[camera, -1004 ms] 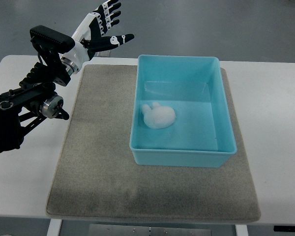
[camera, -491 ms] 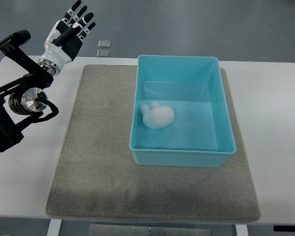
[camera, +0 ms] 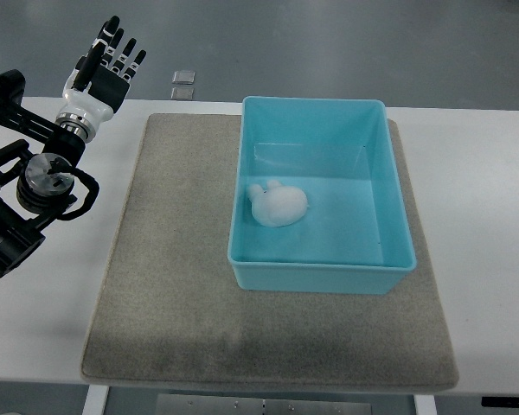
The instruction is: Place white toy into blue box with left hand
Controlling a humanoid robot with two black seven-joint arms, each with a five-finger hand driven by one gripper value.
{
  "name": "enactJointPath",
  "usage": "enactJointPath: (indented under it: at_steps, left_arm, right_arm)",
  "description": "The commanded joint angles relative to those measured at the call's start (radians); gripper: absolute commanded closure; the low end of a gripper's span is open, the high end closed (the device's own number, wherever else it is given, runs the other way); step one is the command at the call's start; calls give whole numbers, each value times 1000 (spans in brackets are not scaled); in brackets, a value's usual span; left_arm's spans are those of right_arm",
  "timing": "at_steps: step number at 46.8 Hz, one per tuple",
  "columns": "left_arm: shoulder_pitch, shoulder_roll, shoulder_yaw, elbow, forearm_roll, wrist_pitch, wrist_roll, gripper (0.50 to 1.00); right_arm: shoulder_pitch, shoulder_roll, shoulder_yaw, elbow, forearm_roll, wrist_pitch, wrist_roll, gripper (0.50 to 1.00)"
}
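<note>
One white toy (camera: 278, 206), soft and rounded, plush-looking, with two small nubs like ears poking toward the upper left. Lying on the floor of the blue box (camera: 320, 278), against the left wall, roughly midway along it, with bare blue floor to its right. Pale against the turquoise plastic, slightly fuzzy at the edges, no face or markings clear enough to tell.

Blue box open-topped, rectangular, sitting on the right part of a grey mat (camera: 169, 285), the mat spread over a white table (camera: 489, 216).

Left hand (camera: 102, 69) up at the far left corner of the table, well apart from the box and toy, fingers (camera: 112, 29) straight, spread and pointing away from the robot, holding nothing. White wrist cuff below black palm; black arm joints trailing down to the picture's left edge.

Two small square grey pieces (camera: 182, 84) on the floor beyond the table's far edge, near the hand.
</note>
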Motion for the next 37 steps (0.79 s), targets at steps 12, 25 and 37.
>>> enactJointPath:
  at_steps: [12, 25, 37]
  left_arm:
    - [33, -2, 3, 1, 20, -15, 0, 506]
    - [55, -3, 12, -2, 25, -38, -1, 506]
    - [76, -9, 12, -10, 54, -57, -1, 506]
  right_arm:
    - [0, 0, 1, 0, 0, 0, 0, 564]
    - [0, 0, 0, 0, 0, 0, 0, 564]
    - [-2, 0, 0, 14, -8, 5, 2, 564]
